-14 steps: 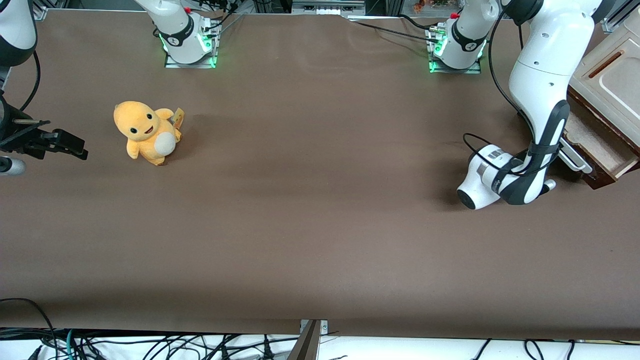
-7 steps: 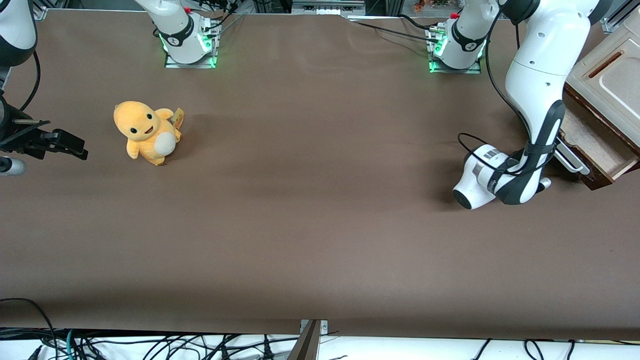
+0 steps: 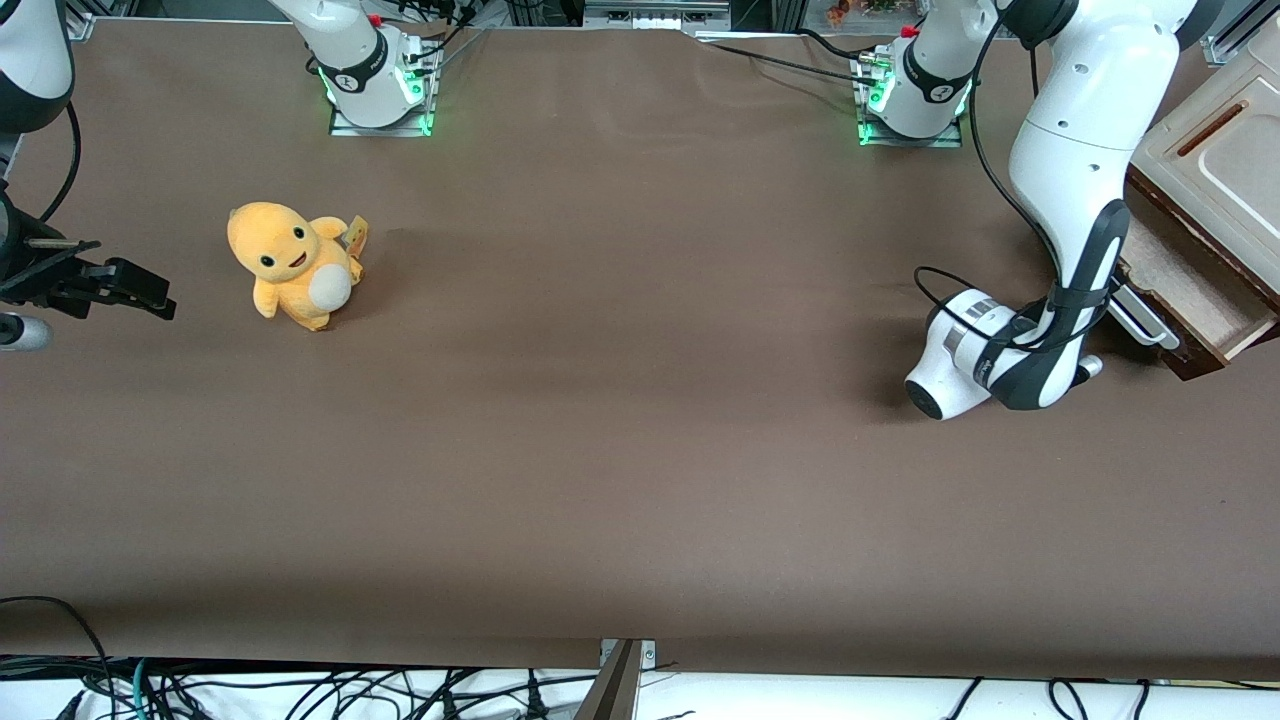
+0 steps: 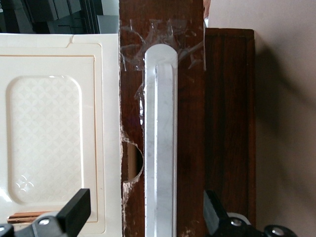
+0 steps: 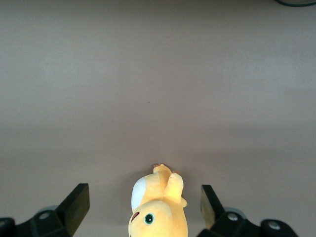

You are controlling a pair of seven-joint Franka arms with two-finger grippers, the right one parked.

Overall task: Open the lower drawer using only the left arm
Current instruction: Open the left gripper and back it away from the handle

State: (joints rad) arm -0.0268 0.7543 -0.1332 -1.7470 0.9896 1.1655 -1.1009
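Two black fingers (image 4: 74, 212) of the left arm's gripper (image 4: 143, 217) stand spread apart around the bar handle (image 4: 160, 143) at the front view's right edge, where the lower drawer (image 3: 1195, 290) stands partly open.

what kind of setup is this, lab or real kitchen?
Likely a robotics lab bench. Arm bases lit green are bolted to a brown-covered table, loose cables hang at its edge, and a plush toy serves as a prop. The left arm's pincer sits open before the lower drawer's handle.
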